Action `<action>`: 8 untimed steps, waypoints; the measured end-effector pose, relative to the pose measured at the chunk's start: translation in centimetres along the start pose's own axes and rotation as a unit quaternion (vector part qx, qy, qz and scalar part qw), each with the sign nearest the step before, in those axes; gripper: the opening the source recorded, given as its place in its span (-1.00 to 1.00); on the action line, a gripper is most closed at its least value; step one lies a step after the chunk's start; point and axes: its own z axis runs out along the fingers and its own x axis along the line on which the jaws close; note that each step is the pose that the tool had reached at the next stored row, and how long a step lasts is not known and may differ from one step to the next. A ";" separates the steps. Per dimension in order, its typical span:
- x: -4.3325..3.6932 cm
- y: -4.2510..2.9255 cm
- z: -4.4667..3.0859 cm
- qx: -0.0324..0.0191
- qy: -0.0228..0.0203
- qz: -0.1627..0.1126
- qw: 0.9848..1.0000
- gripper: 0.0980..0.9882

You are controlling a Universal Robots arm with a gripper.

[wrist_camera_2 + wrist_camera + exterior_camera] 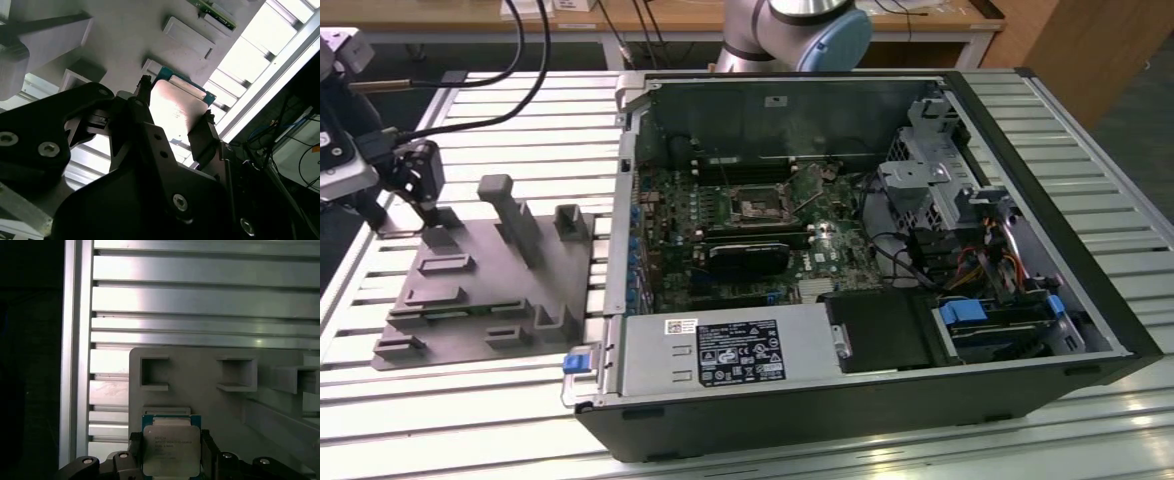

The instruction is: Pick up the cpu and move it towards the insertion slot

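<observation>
Black gripper [171, 460], jaws closed on the small square silvery-topped cpu [171, 450], one jaw against each side. It sits over the grey plastic fixture plate [480, 300] at the exterior view's left. The dark silver-framed insertion slot [758, 203] is on the green circuit board [670, 232] inside the open black computer case [854, 415] at frame centre, well apart from the cpu. Slatted metal tabletop [1101, 150] underneath.

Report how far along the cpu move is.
Done: the end effector is at the grey fixture plate, its fingers clamped on both sides of the cpu.
In hand: the cpu is gripped low over the plate; I cannot tell whether it has lifted clear.
Left: the whole trip to the insertion slot inside the computer case, toward the exterior view's right.
</observation>
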 end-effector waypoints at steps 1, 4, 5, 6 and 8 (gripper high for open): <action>0.00 0.02 -0.05 0.000 0.000 0.000 1.000 0.00; 0.00 0.08 -0.23 0.001 0.000 0.000 1.000 0.00; 0.00 0.10 -0.30 0.002 0.000 0.000 1.000 0.00; 0.00 0.13 -0.36 0.002 0.000 0.000 1.000 0.00; 0.00 0.17 -0.49 0.003 0.000 0.000 1.000 0.00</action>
